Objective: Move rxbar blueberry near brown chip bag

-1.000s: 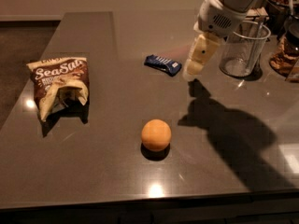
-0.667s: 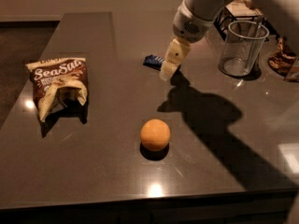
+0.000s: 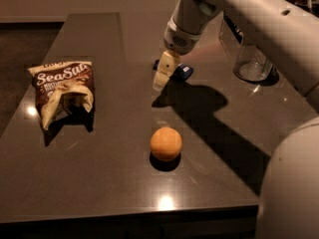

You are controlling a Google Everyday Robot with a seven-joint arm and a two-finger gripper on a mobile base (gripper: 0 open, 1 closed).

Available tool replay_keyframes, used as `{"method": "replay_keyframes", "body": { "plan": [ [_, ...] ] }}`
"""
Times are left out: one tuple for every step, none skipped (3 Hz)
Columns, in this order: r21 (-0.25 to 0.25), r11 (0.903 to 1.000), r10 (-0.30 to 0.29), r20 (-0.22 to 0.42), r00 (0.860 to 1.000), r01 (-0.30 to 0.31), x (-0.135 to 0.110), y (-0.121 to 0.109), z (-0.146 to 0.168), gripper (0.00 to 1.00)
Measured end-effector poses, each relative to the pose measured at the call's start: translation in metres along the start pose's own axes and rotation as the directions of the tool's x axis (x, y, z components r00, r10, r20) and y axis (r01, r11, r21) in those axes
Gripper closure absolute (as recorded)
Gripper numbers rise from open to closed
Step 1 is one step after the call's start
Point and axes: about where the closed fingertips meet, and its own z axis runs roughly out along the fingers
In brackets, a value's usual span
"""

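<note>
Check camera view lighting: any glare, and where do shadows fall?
Camera view: dim, warm light, with a glare spot on the table near its front edge. The arm throws a hard shadow right and forward from the pincer, which covers the left end of the rxbar blueberry. Shadow sits tight under the orange ball and lower right of the brown chip bag.

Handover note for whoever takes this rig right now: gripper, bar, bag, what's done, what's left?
Gripper: low over the far middle of the table, partly covering the rxbar blueberry.
Bar: lying on the table by the gripper, not lifted.
Brown chip bag: at the left side, well apart from the bar; an orange ball sits nearer the front edge.
Done: approach only.
Left: grasp the bar, carry it left, set it beside the bag.
</note>
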Motion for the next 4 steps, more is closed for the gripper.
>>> {"method": "replay_keyframes", "body": {
  "plan": [
    [0.001,0.9999,0.012,-0.012,1.0,-0.012,0.001,-0.018,0.018,0.0],
    [0.004,0.9998,0.019,-0.026,0.999,-0.019,0.004,-0.032,0.029,0.0],
    [0.002,0.9995,0.032,-0.053,0.998,-0.032,0.014,-0.048,0.035,0.17],
    [-0.014,0.9994,0.03,-0.074,0.997,-0.031,0.02,-0.056,0.039,0.41]
  ]
}}
